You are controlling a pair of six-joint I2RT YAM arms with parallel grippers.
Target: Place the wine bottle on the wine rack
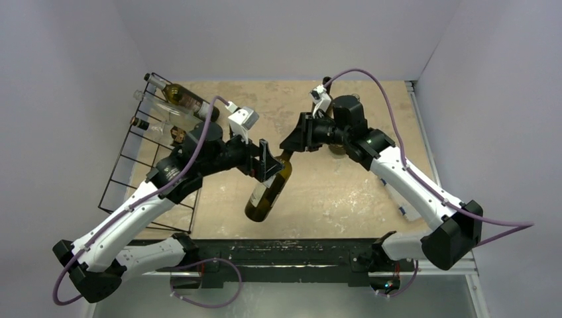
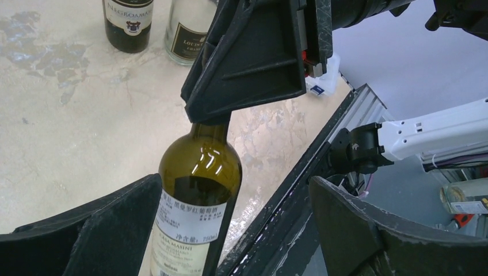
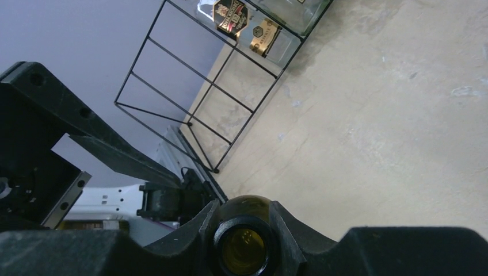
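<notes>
Clamping the wine bottle [image 1: 265, 199], the right hand [image 3: 244, 238] alone views its open mouth, left hand [image 2: 233, 221] splayed.

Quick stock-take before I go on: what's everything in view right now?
bottle: one, olive-green, tilted above the table's middle
rack: one, black wire, table's left side
rack bottles: at least two, one dark, one clear, lying at the rack's far end
standing bottles: two, one dark, one clear, upright on the far table
box: one, clear, table's right edge
table: one, mottled beige
left gripper: black, open, fingers either side of the bottle
right gripper: black, shut on the bottle's neck
</notes>
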